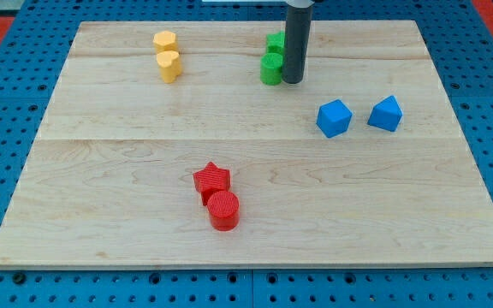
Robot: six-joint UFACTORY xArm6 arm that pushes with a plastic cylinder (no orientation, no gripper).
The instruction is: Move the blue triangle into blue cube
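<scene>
The blue cube (334, 118) lies right of the board's middle. The blue triangle (386, 114) lies just to its right, with a small gap between them. My tip (293, 81) stands near the view's top, right beside the green blocks, up and to the left of the blue cube.
Two green blocks (272, 60) sit touching at top centre, just left of the rod. Two yellow blocks (168, 54) sit at top left. A red star (211, 180) and a red cylinder (223, 210) touch below centre. The wooden board (101, 171) lies on a blue pegboard.
</scene>
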